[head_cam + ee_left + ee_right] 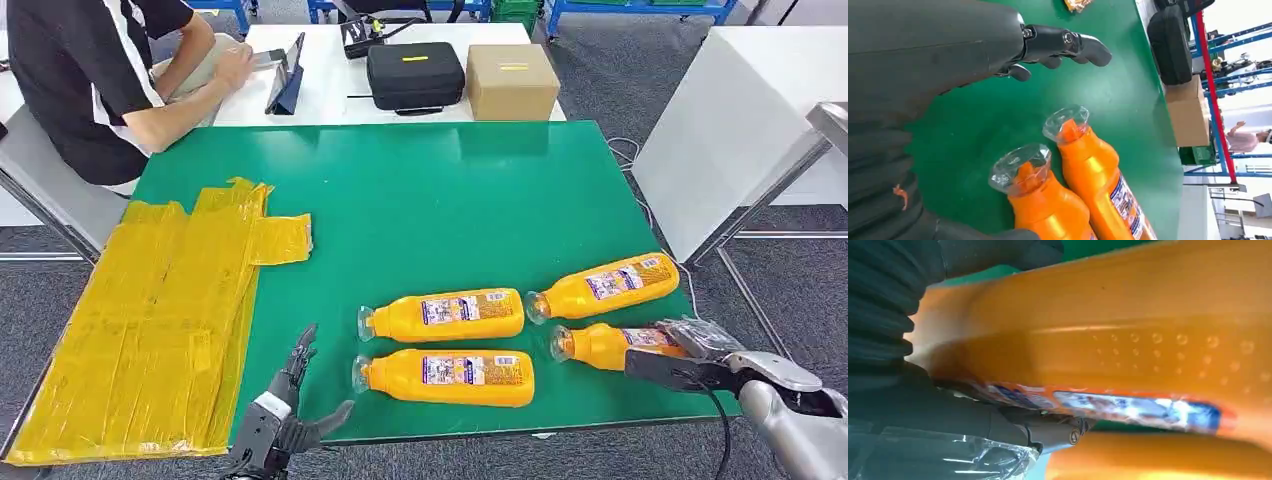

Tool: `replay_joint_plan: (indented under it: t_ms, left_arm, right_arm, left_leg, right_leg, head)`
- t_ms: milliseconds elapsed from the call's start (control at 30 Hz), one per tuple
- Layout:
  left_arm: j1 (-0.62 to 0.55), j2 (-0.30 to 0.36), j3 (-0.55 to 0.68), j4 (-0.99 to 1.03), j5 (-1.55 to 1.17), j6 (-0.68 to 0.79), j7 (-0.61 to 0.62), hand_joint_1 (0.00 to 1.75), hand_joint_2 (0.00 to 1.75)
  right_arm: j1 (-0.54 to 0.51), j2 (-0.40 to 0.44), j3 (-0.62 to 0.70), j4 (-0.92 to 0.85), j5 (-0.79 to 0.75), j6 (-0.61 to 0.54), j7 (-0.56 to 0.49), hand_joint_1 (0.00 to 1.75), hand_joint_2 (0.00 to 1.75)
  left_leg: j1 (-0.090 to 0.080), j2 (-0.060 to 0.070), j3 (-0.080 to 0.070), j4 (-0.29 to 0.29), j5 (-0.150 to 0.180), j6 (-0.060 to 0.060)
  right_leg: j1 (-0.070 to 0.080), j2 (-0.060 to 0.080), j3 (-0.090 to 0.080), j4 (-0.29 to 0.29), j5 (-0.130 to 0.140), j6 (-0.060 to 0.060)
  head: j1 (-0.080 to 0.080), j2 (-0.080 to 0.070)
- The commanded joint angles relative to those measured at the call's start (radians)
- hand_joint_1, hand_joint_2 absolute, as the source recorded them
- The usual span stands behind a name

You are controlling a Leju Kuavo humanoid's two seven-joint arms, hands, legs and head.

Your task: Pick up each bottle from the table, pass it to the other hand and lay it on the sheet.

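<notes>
Bottles (445, 316): four orange, lying on table (420, 190). Right hand (690, 350) grips one; left hand (290, 405) spread, empty.

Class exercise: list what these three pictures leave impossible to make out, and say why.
- Bottle labels: print too small in the head view, blurred in the right wrist view.
- Near-right bottle: base covered by the right hand.
- Left hand: wrist cut off by the frame's edge.
</notes>
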Motion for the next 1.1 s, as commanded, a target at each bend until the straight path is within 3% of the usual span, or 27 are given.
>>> replay_joint_plan:
  t_ms: [33,133,300,500,600,633,867,1100]
  left_arm:
    - [-0.036,-0.011,0.027,0.058,0.0,-0.005,0.003,0.0,1.75]
    - [-0.035,-0.011,0.029,0.058,-0.001,-0.005,0.004,0.0,1.75]
    - [-0.024,-0.02,0.055,0.044,-0.011,0.004,0.01,0.0,1.75]
    - [-0.024,-0.02,0.055,0.044,-0.011,0.004,0.01,0.0,1.75]
    - [-0.014,-0.027,0.069,0.035,-0.024,0.006,0.016,0.0,1.75]
    - [-0.004,-0.043,0.1,0.052,-0.04,0.025,0.027,0.0,1.75]
    - [0.01,-0.044,0.106,0.069,-0.042,0.038,0.026,0.0,1.75]
    - [0.017,-0.038,0.094,0.094,-0.041,0.047,0.016,0.0,1.75]
  right_arm:
    - [0.115,0.014,0.122,-0.021,-0.01,0.026,0.005,1.75,1.75]
    - [0.114,0.016,0.122,-0.018,-0.015,0.014,0.0,1.75,1.75]
    - [0.095,0.107,0.054,-0.047,-0.064,-0.157,-0.106,1.75,1.75]
    - [0.095,0.107,0.054,-0.047,-0.064,-0.157,-0.106,1.75,1.75]
    - [0.081,0.206,-0.037,-0.052,-0.057,-0.248,-0.14,1.75,1.75]
    - [0.106,0.437,-0.275,-0.154,-0.025,-0.407,-0.175,1.75,1.75]
    - [0.103,0.493,-0.298,-0.16,-0.046,-0.496,-0.169,1.75,1.75]
    - [0.211,0.56,-0.34,-0.337,-0.123,-0.558,-0.156,1.75,1.75]
  left_leg:
    - [0.002,-0.003,0.0,-0.001,0.001,-0.003]
    - [0.002,-0.003,0.0,-0.002,0.0,-0.003]
    - [0.003,-0.001,0.0,-0.001,0.0,-0.003]
    - [0.003,-0.001,0.0,-0.001,0.0,-0.003]
    - [0.002,-0.002,-0.002,-0.003,0.001,-0.005]
    - [0.003,0.003,-0.002,-0.003,0.0,-0.004]
    - [0.004,0.006,-0.009,-0.003,0.0,-0.005]
    - [0.002,0.002,-0.012,-0.002,0.0,-0.006]
  right_leg:
    - [0.002,-0.003,0.002,-0.003,0.0,-0.001]
    - [0.002,-0.004,0.001,-0.003,0.0,-0.001]
    - [0.003,-0.001,0.001,-0.003,-0.001,0.002]
    - [0.003,-0.001,0.001,-0.003,-0.001,0.002]
    - [0.003,-0.002,-0.001,-0.004,0.0,0.001]
    - [0.004,0.002,0.0,-0.004,0.001,0.001]
    - [0.004,0.006,0.0,0.0,0.002,-0.001]
    - [0.002,0.003,-0.003,0.001,0.0,-0.001]
  head:
    - [0.0,0.0]
    - [0.0,0.0]
    - [0.0,0.0]
    - [0.0,0.0]
    - [0.0,0.0]
    - [0.0,0.0]
    - [0.0,0.0]
    - [0.0,0.0]
